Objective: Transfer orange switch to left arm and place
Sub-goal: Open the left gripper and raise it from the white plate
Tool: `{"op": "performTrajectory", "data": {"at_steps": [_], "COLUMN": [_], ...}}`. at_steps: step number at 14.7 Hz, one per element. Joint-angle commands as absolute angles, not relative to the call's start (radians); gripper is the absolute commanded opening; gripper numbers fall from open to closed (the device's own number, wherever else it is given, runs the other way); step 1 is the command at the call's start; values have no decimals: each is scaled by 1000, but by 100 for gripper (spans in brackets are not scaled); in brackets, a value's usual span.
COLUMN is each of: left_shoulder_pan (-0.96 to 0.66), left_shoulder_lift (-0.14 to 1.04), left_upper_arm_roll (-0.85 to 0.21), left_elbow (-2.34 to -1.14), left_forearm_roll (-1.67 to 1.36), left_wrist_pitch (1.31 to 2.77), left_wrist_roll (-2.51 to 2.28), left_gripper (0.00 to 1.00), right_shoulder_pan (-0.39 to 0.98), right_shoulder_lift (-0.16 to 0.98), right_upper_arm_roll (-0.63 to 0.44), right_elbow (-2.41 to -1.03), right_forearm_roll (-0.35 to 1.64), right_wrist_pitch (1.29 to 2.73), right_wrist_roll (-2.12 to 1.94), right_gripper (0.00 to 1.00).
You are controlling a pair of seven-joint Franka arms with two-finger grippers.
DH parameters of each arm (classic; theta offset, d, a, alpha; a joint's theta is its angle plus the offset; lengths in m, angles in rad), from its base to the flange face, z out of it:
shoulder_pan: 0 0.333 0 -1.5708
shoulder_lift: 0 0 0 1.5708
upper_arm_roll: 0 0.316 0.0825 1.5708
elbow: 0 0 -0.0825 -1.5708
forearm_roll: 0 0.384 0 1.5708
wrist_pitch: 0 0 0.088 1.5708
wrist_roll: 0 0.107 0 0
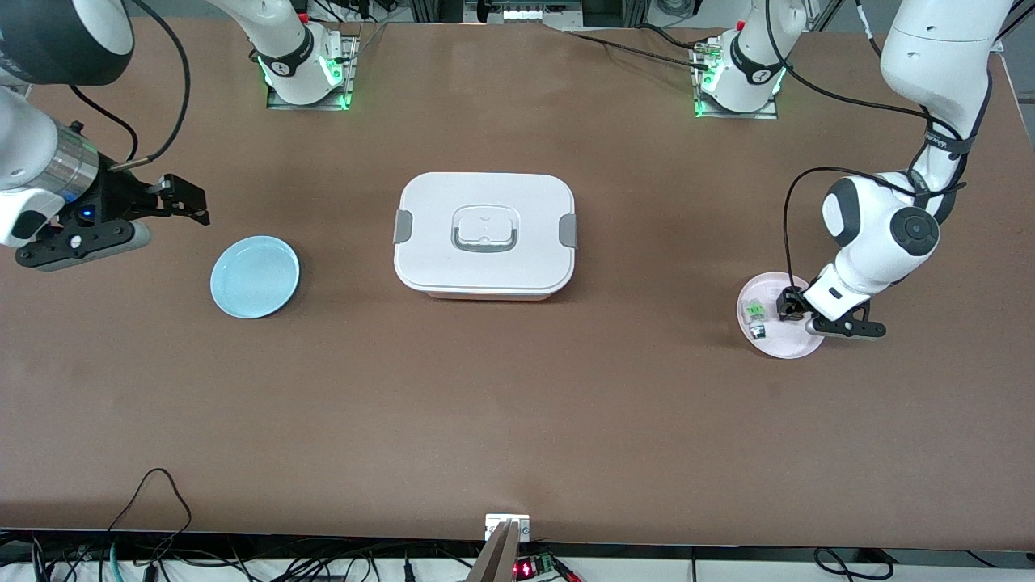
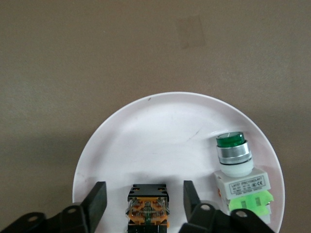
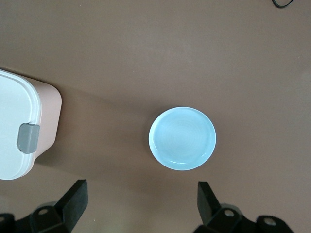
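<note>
On round pink plate (image 2: 160,131), left gripper (image 2: 143,200) straddling tiny black-and-orange switch (image 2: 147,208), jaws open, having just let it go; right gripper (image 3: 141,200) waiting wide, above the table (image 1: 517,420) beside the plate's blue twin (image 1: 255,277).

Box (image 1: 484,234) sits mid-table, w/ bare table between it and blue plate (image 1: 255,276) twd right arm's end and pink plate (image 1: 781,316) twd left arm's end. On pink plate, green switch (image 2: 240,175) stands just beside left gripper (image 2: 144,199).
</note>
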State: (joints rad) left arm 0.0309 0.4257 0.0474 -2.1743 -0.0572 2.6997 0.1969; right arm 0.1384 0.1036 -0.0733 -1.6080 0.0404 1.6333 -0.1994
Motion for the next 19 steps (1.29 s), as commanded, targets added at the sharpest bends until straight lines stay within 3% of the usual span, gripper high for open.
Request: {"op": "performTrajectory", "data": {"at_steps": [1,4,10,15,19], "left_shoulder_pan": [40,49,31,31,25], "left_shoulder_lift": [275,171,-56,-106,-155], "left_upper_arm_roll": [69,89,87,84,65], "left_elbow": [-2221,-2223,-2113,-1856,-1790], "left_forearm_roll": [-31,-28,-28,-28,-29], "left_wrist_pitch": [2566,2490,2158,1774,1692], "left_wrist_roll": [190,193,202,201,195], "left_gripper": [100,100,100,100,100], "right_shoulder_pan": [11,11,20,18,17], "right_shoulder_lift": [75,45,5,3,5], "right_upper_arm_roll": [55,57,52,51,48], "right_elbow": [-1612,-1614,-1614,-1612,-1615], "right_forearm_roll": [26,26,25,-2,-11], "right_wrist_pitch": [1623,1620,1580,1575,1568], "right_wrist_roll": [-146,-101,-26,118,117], "right_gripper": [100,100,100,100,100]}}
